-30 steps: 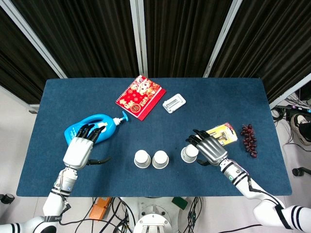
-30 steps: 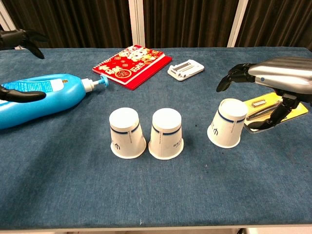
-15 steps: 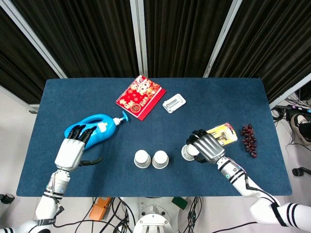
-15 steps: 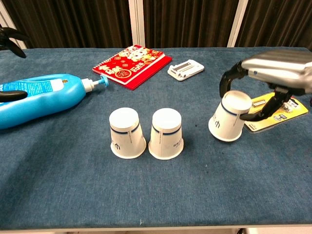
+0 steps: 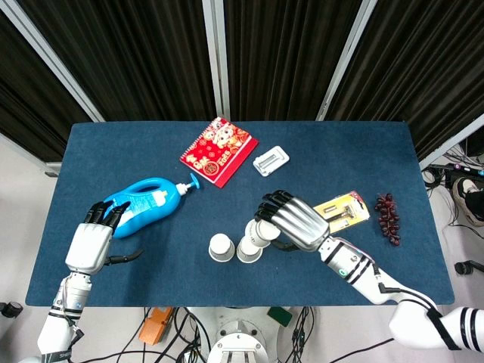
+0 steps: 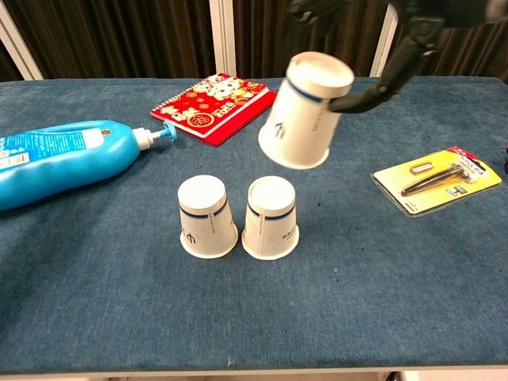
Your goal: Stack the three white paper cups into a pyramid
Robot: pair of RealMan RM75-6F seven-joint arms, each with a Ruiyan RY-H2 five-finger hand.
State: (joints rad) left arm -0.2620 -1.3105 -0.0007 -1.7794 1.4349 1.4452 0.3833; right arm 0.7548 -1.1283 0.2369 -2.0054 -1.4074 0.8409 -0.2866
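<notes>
Two white paper cups stand upside down and side by side near the table's front: the left cup (image 5: pixel 221 247) (image 6: pixel 206 216) and the right cup (image 5: pixel 249 250) (image 6: pixel 271 217). My right hand (image 5: pixel 293 221) (image 6: pixel 397 32) holds the third cup (image 5: pixel 261 232) (image 6: pixel 306 112) in the air, tilted, above and slightly right of the right cup. My left hand (image 5: pixel 92 239) hovers with fingers spread at the table's left, holding nothing, just below the blue bottle; the chest view does not show it.
A blue pump bottle (image 5: pixel 144 205) (image 6: pixel 59 159) lies on its side at left. A red booklet (image 5: pixel 218 152) (image 6: pixel 214 105) and a small white holder (image 5: pixel 271 160) lie at the back. A yellow razor pack (image 5: pixel 344 212) (image 6: pixel 438 180) and dark grapes (image 5: pixel 388 217) lie at right.
My right hand has closed on the third cup, lifted it off the table and carried it left over the standing pair. My left hand has drawn back toward the front left.
</notes>
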